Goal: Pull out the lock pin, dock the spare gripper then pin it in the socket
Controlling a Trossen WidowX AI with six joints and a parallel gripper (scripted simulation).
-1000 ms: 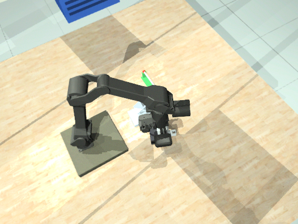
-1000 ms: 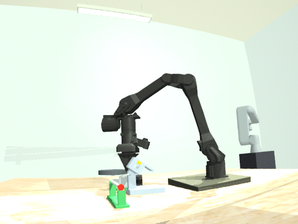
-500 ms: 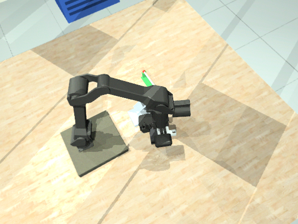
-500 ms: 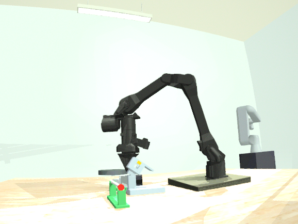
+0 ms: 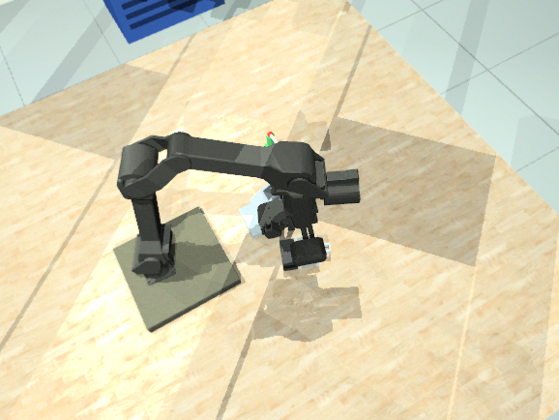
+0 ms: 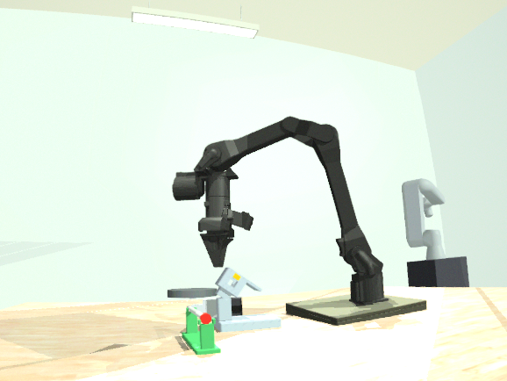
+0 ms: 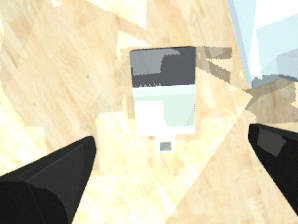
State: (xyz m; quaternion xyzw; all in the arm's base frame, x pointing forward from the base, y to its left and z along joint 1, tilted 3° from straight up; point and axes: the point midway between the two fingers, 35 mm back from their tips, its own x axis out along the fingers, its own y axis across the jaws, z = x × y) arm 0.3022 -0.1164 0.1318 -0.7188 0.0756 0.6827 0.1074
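My gripper [image 6: 218, 265] [image 7: 171, 137] is open and empty, pointing down above the spare gripper. The spare gripper [image 6: 237, 305] [image 7: 165, 102] lies on the table, with a dark end, a pale body and a small spigot with a square hole; its spigot end peeks out to the right of my gripper in the top view. The pale blue mount [image 5: 250, 221] [image 6: 254, 323] [image 7: 275, 42] stands beside it, its tilted socket [image 6: 227, 281] bearing a yellow mark. No pin shows through the socket. The red-headed pin [image 5: 270, 134] [image 6: 205, 319] rests across the green rack [image 5: 268, 141] [image 6: 207, 337].
The arm's base plate [image 5: 213, 263] [image 6: 351, 312] lies near the mount. My arm passes over the mount and the rack in the top view and hides part of both. A dark round disc [image 6: 189, 293] shows behind the mount. A blue slatted object [image 5: 145, 24] is beyond the table edge.
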